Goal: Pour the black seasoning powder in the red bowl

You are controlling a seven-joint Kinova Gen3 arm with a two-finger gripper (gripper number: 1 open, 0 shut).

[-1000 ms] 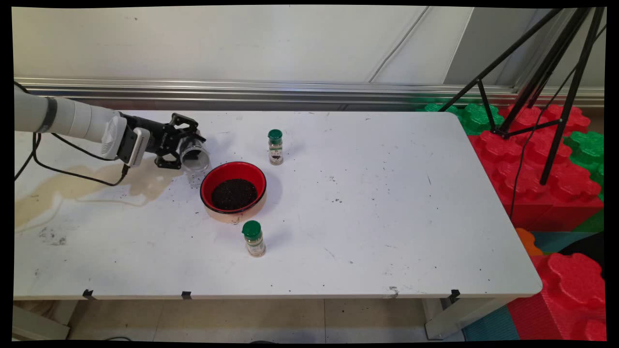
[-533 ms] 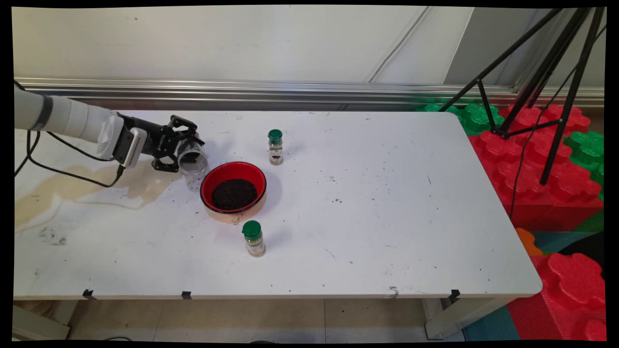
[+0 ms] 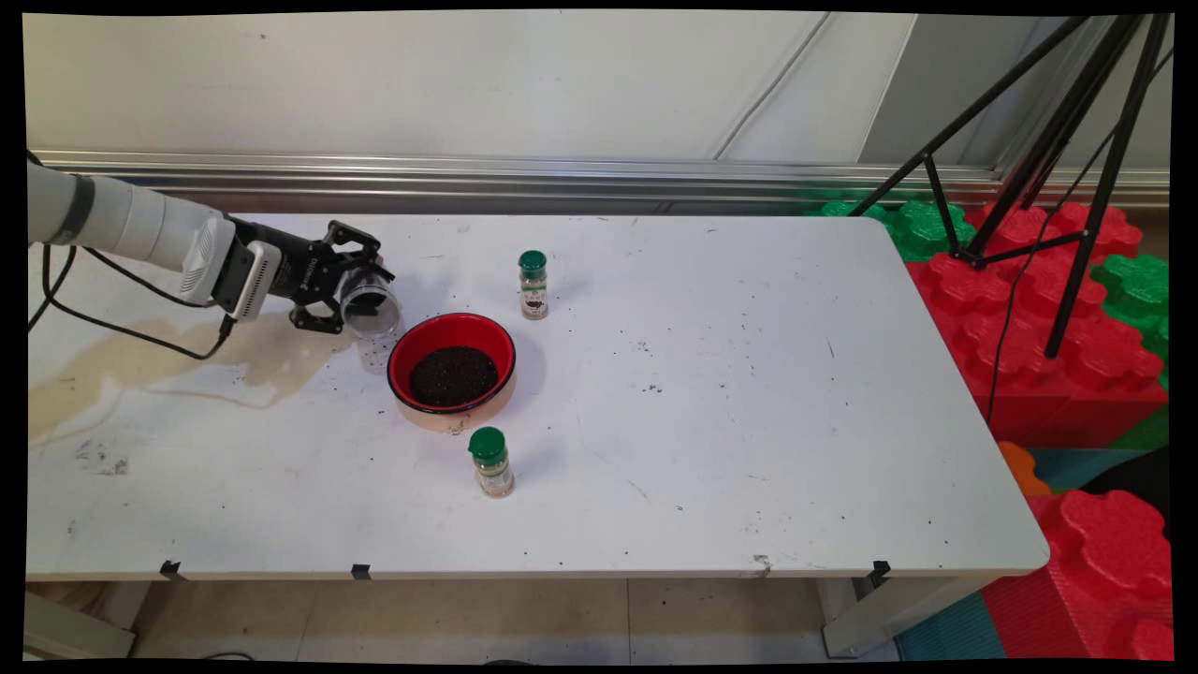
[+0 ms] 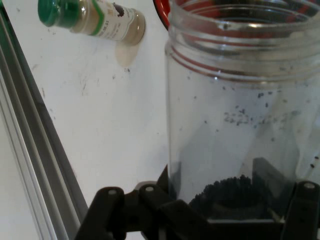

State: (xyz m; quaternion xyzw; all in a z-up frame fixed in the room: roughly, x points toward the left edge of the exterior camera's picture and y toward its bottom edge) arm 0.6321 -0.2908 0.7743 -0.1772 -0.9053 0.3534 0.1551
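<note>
Left of frame centre, my claw (image 3: 360,300) clamps a tilted clear jar (image 3: 371,309) beside the red bowl (image 3: 452,367); leftover black grains (image 4: 227,192) could spill onto the table (image 3: 711,393) if I tip it further.

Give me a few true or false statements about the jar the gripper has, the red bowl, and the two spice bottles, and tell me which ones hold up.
1. The gripper holds a clear jar tipped on its side. True.
2. The jar is packed full of dark grains. False: only a few grains sit near its base, with specks on the wall.
3. The red bowl holds a heap of dark grains. True.
4. Both spice bottles have red caps. False: the far spice bottle and the near spice bottle both have green caps.
5. The near spice bottle lies on its side. False: it stands upright, apart from the bowl.
</note>
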